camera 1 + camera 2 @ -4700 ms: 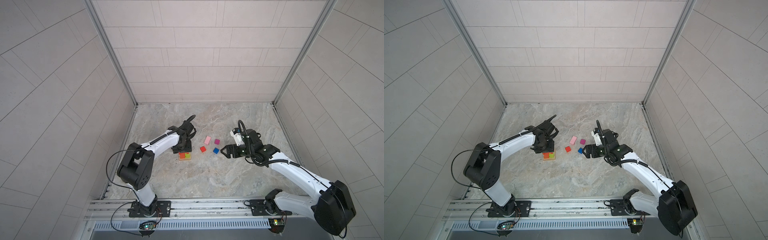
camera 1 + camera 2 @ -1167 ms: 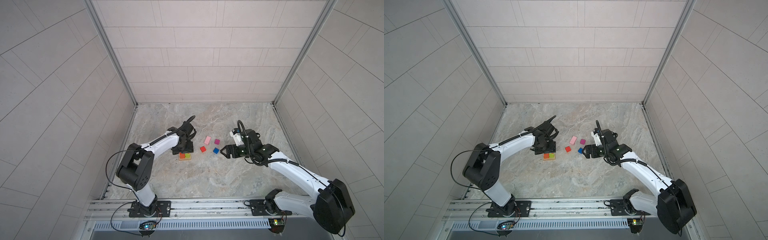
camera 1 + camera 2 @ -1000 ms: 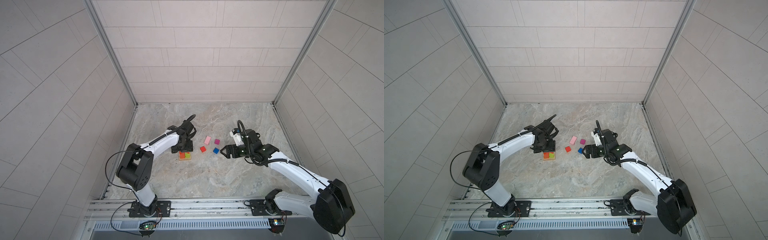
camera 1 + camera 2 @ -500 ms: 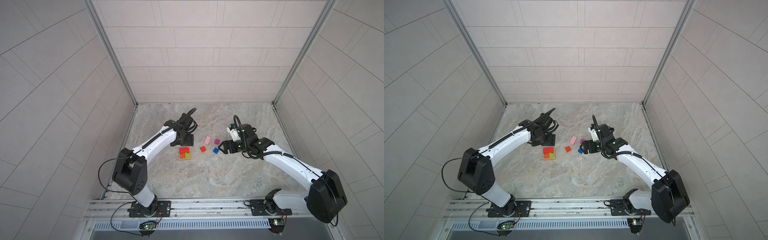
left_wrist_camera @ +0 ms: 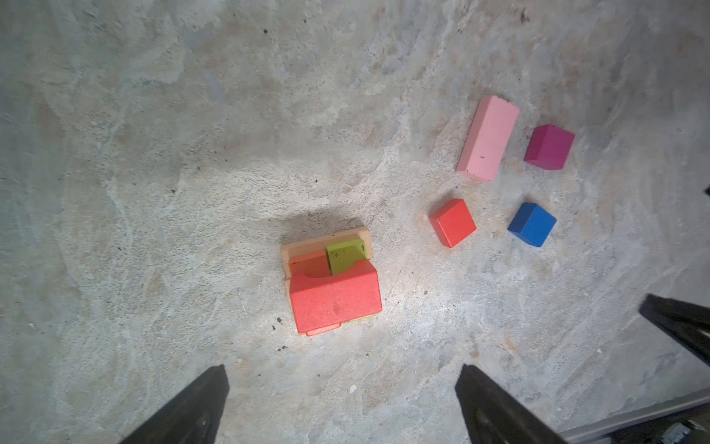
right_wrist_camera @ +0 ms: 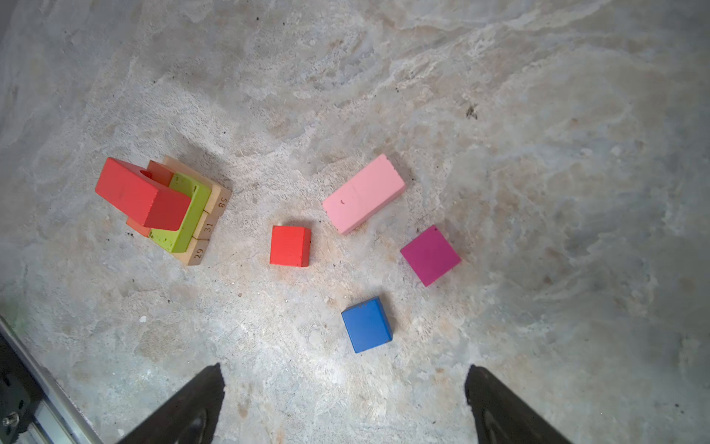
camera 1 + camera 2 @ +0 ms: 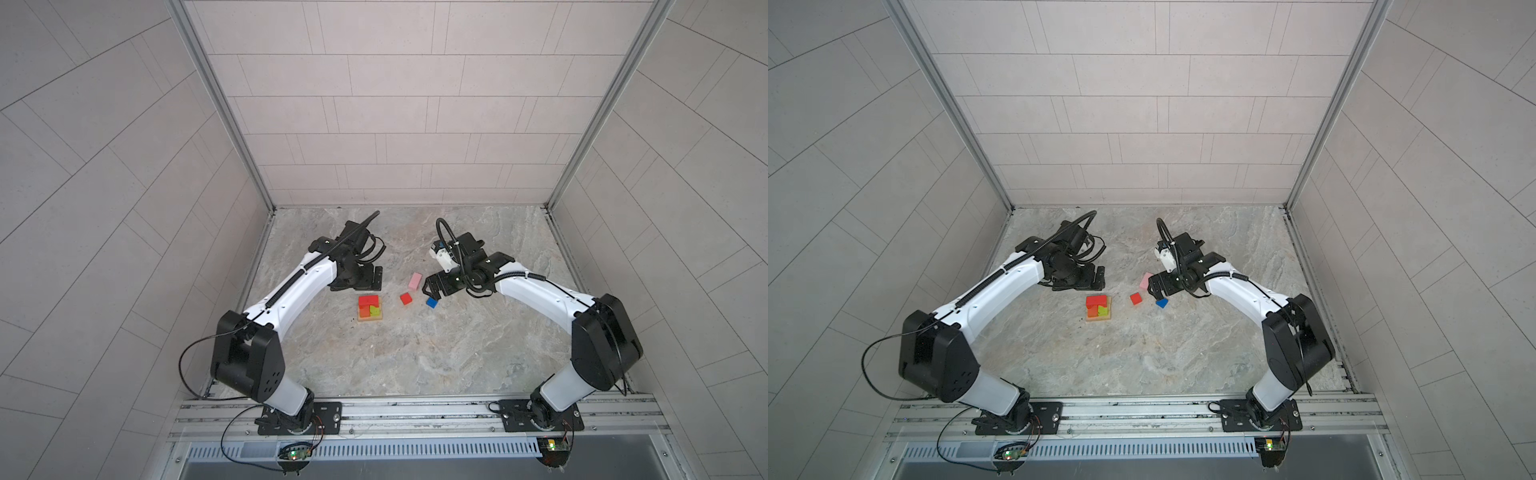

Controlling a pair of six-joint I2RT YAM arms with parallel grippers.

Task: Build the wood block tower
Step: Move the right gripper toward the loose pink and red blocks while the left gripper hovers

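Note:
The tower (image 7: 369, 308) (image 7: 1098, 308) stands left of centre: tan bars (image 6: 209, 226) lowest, an orange oblong (image 5: 309, 263) and a lime oblong (image 6: 184, 215) on them, a red arch (image 5: 334, 300) (image 6: 134, 192) on top. Loose on the floor lie a pink oblong (image 7: 415, 281) (image 6: 363, 194), a red cube (image 7: 406, 298) (image 6: 290, 246), a blue cube (image 7: 432, 303) (image 6: 367, 325) and a magenta cube (image 6: 430, 254) (image 5: 549, 147). My left gripper (image 7: 359, 283) (image 5: 342, 384) hangs open and empty just behind the tower. My right gripper (image 7: 432, 289) (image 6: 342, 384) is open and empty above the loose cubes, hiding the magenta one in both top views.
The marbled floor (image 7: 395, 353) is boxed in by tiled walls at the back and sides. A metal rail (image 7: 415, 415) with both arm bases runs along the front edge. Both white arms reach in from the front corners.
My left gripper has drawn back from the tower, leaving the red arch on top, and its jaws have spread. My right gripper has shifted left and back over the loose cubes and opened wider.

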